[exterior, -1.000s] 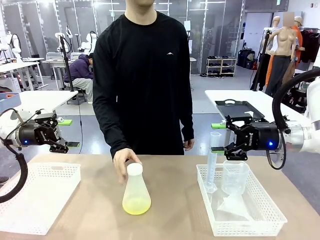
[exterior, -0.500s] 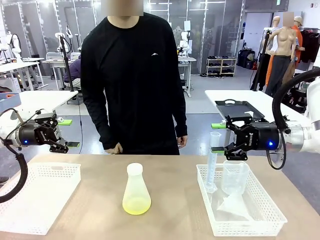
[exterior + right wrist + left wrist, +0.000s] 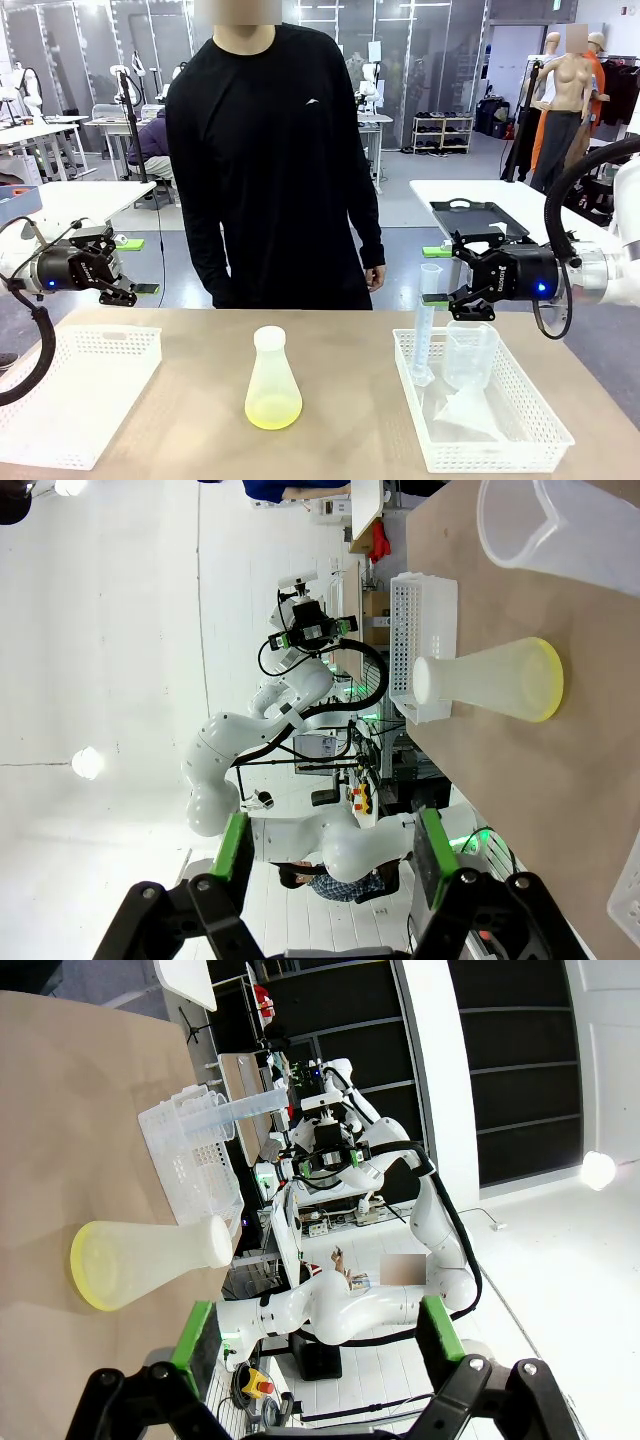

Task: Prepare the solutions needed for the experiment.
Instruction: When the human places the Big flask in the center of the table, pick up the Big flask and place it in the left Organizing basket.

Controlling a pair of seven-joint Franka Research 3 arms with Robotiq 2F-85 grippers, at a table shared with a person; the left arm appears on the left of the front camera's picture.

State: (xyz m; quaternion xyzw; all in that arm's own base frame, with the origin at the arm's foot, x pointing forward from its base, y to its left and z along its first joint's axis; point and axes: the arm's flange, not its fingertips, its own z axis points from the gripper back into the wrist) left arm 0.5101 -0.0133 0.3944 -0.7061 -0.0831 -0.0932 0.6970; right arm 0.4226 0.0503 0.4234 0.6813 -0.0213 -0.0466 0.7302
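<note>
Your left gripper wide, your right gripper also parted (both empty), the solutions in a flask between them.

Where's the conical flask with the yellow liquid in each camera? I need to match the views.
Front view: conical flask stands upright at the centre of the table.
Left wrist view: flask at lower left, sideways in the picture, cap pointing right.
Right wrist view: flask right of centre, sideways, cap pointing left.
Shared landmark: the tan table under it, in all three.
</note>
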